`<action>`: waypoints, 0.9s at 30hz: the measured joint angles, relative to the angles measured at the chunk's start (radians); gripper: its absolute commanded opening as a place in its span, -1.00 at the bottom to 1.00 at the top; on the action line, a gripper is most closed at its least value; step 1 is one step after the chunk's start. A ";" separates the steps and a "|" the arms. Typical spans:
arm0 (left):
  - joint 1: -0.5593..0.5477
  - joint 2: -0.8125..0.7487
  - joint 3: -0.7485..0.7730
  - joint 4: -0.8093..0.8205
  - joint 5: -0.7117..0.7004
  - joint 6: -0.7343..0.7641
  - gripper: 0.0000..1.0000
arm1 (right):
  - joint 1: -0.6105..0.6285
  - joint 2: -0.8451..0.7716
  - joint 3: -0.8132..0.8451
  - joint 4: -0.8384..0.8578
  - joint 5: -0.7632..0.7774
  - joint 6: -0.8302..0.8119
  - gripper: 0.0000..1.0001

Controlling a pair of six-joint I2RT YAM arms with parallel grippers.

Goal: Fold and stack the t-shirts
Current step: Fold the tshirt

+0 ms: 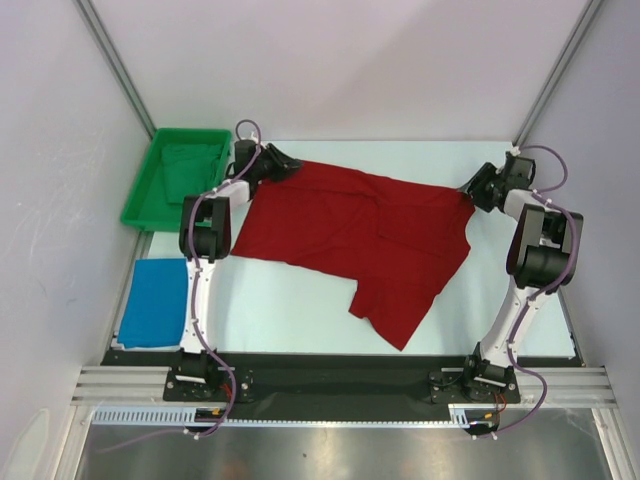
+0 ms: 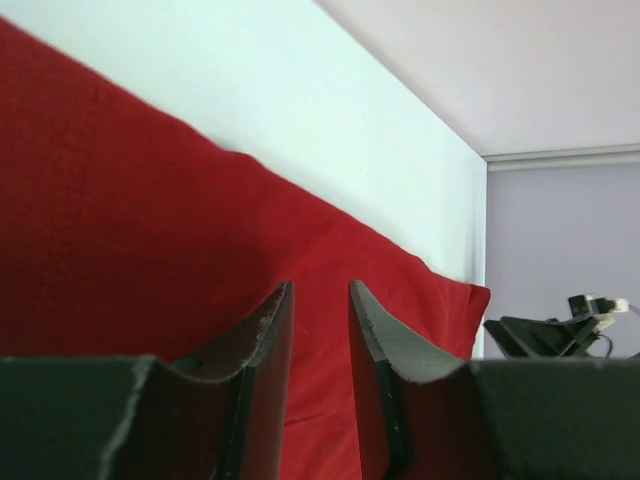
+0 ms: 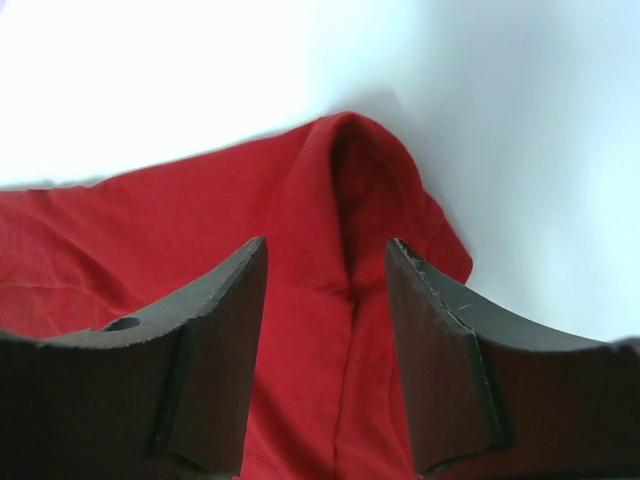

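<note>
The deep red t-shirt [image 1: 360, 240] lies spread and rumpled across the middle of the table, with one part trailing toward the near edge. My left gripper [image 1: 288, 163] is at its far left corner. In the left wrist view the fingertips [image 2: 320, 290] stand a narrow gap apart over the red cloth [image 2: 130, 230], gripping nothing. My right gripper [image 1: 472, 190] is at the far right corner. Its jaws [image 3: 325, 245] are about half open and closing around a raised fold of the red cloth [image 3: 350, 150]. The bright blue t-shirt [image 1: 152, 302] lies folded at the near left.
A green bin [image 1: 140, 205] stands at the far left with green cloth [image 1: 192, 162] in it. Walls close in the table on the left, back and right. The right arm's gripper shows in the left wrist view [image 2: 560, 335].
</note>
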 measured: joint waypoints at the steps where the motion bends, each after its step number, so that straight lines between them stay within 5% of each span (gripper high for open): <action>1: 0.000 0.022 0.024 -0.009 0.000 -0.010 -0.34 | 0.000 0.014 0.000 0.008 -0.006 0.004 0.13; 17: 0.038 0.040 0.049 -0.094 -0.017 -0.053 -0.34 | -0.006 0.170 0.125 0.063 -0.036 0.050 -0.22; 21: 0.050 0.045 0.061 -0.116 -0.022 -0.051 -0.34 | -0.012 0.192 0.132 0.077 -0.051 0.070 -0.50; 24: 0.055 0.048 0.073 -0.131 -0.023 -0.050 -0.34 | -0.019 0.197 0.132 0.084 -0.056 0.079 -0.95; 27: 0.056 0.051 0.077 -0.138 -0.023 -0.050 -0.34 | -0.027 0.201 0.132 0.087 -0.051 0.094 -1.00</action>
